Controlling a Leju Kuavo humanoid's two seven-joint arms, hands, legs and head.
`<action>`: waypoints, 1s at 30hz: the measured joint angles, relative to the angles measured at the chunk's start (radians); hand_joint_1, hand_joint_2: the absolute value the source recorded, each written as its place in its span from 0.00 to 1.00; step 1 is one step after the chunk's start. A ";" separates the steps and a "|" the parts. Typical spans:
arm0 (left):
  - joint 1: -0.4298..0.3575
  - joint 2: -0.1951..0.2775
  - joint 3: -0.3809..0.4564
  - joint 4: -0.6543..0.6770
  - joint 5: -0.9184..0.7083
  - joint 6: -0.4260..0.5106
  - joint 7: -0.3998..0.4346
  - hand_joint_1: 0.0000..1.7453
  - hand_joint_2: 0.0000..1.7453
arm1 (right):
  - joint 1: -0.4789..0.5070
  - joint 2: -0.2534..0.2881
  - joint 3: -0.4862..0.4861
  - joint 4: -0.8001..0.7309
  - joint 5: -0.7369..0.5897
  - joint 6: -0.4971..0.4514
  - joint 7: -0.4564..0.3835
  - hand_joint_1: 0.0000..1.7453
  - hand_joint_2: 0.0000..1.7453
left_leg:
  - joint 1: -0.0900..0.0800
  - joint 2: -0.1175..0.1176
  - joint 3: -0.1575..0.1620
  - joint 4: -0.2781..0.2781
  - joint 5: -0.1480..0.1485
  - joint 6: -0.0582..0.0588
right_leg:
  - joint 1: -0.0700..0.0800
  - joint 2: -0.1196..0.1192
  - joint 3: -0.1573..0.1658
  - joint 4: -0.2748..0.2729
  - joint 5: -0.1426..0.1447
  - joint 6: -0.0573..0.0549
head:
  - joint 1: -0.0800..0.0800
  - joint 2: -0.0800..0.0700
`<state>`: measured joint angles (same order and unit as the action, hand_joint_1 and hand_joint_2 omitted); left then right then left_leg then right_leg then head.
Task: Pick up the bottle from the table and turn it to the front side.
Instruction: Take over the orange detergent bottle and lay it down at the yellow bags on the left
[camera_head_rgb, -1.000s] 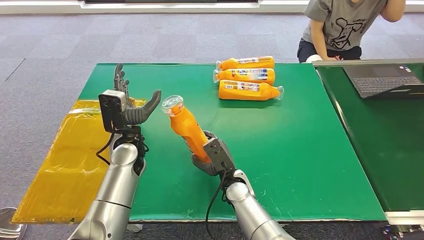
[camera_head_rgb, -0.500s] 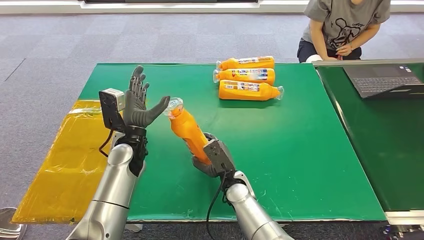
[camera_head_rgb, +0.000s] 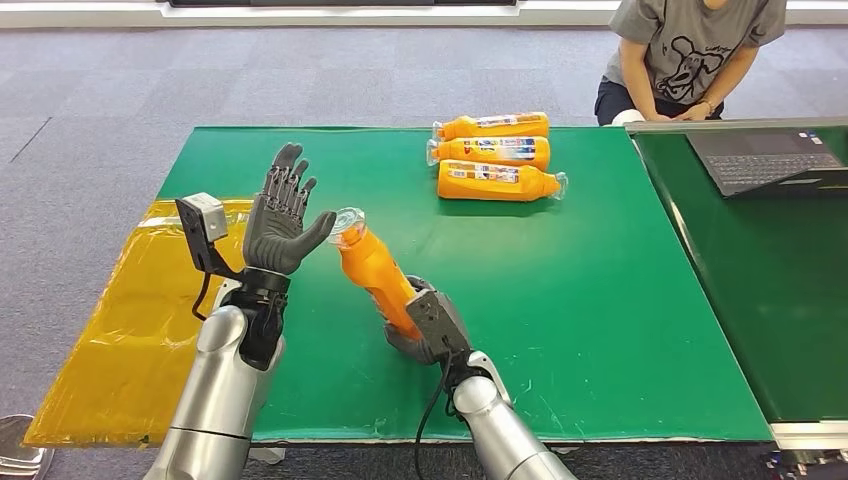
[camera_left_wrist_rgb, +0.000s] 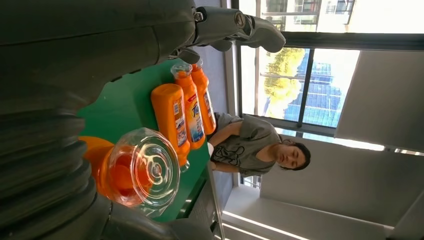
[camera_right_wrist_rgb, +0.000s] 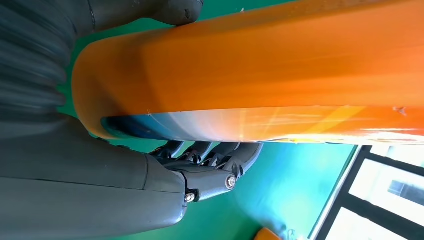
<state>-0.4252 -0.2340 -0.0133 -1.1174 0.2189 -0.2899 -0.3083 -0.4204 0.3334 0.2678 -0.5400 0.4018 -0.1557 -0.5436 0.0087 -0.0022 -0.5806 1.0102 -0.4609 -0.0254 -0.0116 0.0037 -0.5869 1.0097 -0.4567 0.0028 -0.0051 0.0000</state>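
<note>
My right hand (camera_head_rgb: 425, 325): gripping base of orange bottle (camera_head_rgb: 375, 270), held above green table (camera_head_rgb: 600, 300), tilted, clear cap toward my left. My left hand (camera_head_rgb: 282, 222): raised, fingers spread, holding nothing, thumb just beside cap. Far edge: three orange bottles (camera_head_rgb: 495, 153) lying side by side. Beyond: seated person (camera_head_rgb: 685, 55), laptop (camera_head_rgb: 765, 160).

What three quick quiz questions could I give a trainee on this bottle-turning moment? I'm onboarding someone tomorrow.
1. True or false: the right hand holds the orange bottle by its base end.
2. How many other orange bottles lie on the green table?
3. Which best describes the left hand? A) gripping the bottle's body B) fingers spread, thumb at the clear cap C) resting flat on the table

Key: 1 true; 2 three; 3 B
</note>
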 joint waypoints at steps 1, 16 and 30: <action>0.002 0.001 -0.001 -0.004 0.003 -0.003 0.001 0.00 1.00 | 0.001 0.000 0.000 0.000 0.000 0.000 0.000 1.00 1.00 | 0.000 0.000 0.000 0.000 0.000 0.000 | 0.000 0.000 0.000 0.000 0.000 0.000 | 0.000 0.000; 0.010 0.011 -0.001 -0.019 0.009 -0.008 0.002 0.00 1.00 | 0.003 0.000 0.000 0.000 0.001 0.000 0.000 1.00 1.00 | 0.000 0.000 0.000 0.000 0.000 0.000 | 0.000 0.000 0.000 0.000 0.000 0.000 | 0.000 0.000; 0.011 0.013 -0.001 -0.022 0.009 -0.008 0.002 0.00 1.00 | 0.003 0.000 0.000 0.000 0.002 0.000 0.001 1.00 1.00 | 0.000 0.000 0.000 0.000 0.000 0.000 | 0.000 0.000 0.000 0.000 0.000 0.000 | 0.000 0.000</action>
<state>-0.4141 -0.2211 -0.0145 -1.1394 0.2274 -0.2975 -0.3059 -0.4176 0.3334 0.2678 -0.5402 0.4036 -0.1553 -0.5425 0.0087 -0.0022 -0.5806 1.0102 -0.4609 -0.0255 -0.0116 0.0037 -0.5869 1.0097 -0.4567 0.0028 -0.0051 0.0000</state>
